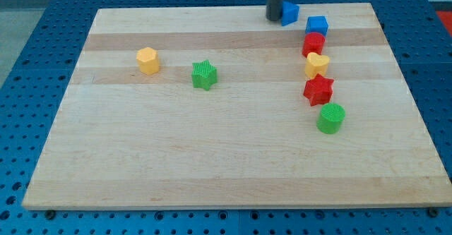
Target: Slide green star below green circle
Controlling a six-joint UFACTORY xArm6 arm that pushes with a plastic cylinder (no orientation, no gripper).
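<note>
A: Starting at the view's left, what sits on the wooden board (212,157)?

B: A yellow hexagon block (148,61) lies in the upper left part, well in from the left edge. Just to its right, apart from it, is the green star (204,75). Bare wood surrounds both, and the whole lower half of the board below them is free.

A: And between the star and the other blocks?

B: A wide open stretch of board runs across the middle. Nothing stands in it.

A: Where is the arm?

B: The dark rod comes down at the view's top, close to the board's far edge. The tip (274,19) touches the left side of a small blue triangular block (289,13). There is no pincer on this arm, so no open or closed state can be told.

A: What is on the right?

B: A column running downward: a blue cube (317,25), a red block (313,44), a yellow heart (316,65), a red star (318,89) and the green circle (330,118) at the bottom. Neighbours in the column touch or nearly touch.

A: Any room around the circle?

B: Open wood lies below it down to the near edge, and to its right up to the right edge. The green star is well apart from it, up and to the left.
</note>
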